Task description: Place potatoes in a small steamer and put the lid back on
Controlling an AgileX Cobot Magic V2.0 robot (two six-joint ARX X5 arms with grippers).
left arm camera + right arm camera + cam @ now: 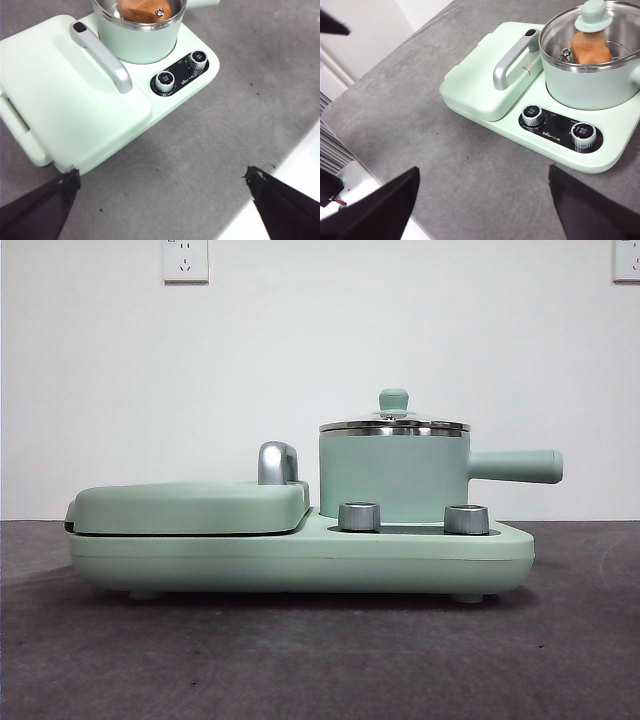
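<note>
Across the front view, a mint-green cooker (pixel 300 555) is seen standing on the grey worktop (pixel 320 660), with a flat green grill cover (pixel 190 505) on one side and its curved steel handle (pixel 277 462) rising behind it. On the other side of the cooker the pot (pixel 392 480) is seated upright, its straight side handle (pixel 515 466) pointing away from the grill. The lid (pixel 394 426) is set squarely on the pot's steel rim, the small green knob (pixel 394 400) upright at its middle. Two steel dials (pixel 359 516) are seen in front of the pot, and neither arm is shown in this view. From the left wrist view, the potato (pixel 142 9) is made out inside the pot (pixel 137 40), orange-brown under the glass, with the cooker (pixel 65 100), the grill handle (pixel 102 57) and the dials (pixel 165 82) nearby. The left gripper (pixel 162 177) is held above bare worktop (pixel 210 135), well apart from the cooker, and its fingers (pixel 40 207) are spread wide with nothing between them. From the right wrist view, the lid (pixel 592 35) is seen closed on the pot (pixel 592 82), and the potato (pixel 590 47) is visible through the glass, resting on a wire rack (pixel 565 52) inside. The right gripper (pixel 482 172) is likewise held over bare worktop (pixel 430 125), clear of the cooker (pixel 555 145), its fingers (pixel 385 210) parted wide and empty.
</note>
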